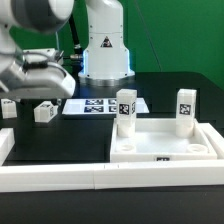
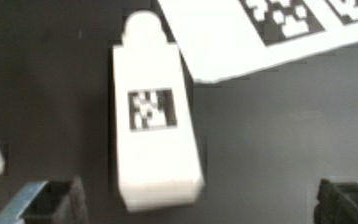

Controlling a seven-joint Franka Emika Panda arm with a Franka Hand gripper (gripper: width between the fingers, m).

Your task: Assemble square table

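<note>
Two upright legs [image 1: 125, 106] look seated in the square top [image 1: 150, 145], two lie loose, and my gripper [image 2: 194, 200] hangs wide open over one loose leg [image 2: 155, 125].

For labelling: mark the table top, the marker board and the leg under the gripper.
Table top [image 1: 155, 137]: exterior view, bare inner floor.
Marker board [image 1: 92, 105]: exterior view, middle of its tags.
Leg [image 2: 155, 122]: wrist view, tagged face.

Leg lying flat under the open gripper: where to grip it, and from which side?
Probably the leg mid-body, across its two long sides, coming straight down from above: it lies flat with those sides exposed, and the open gripper stands either side of its width.
</note>
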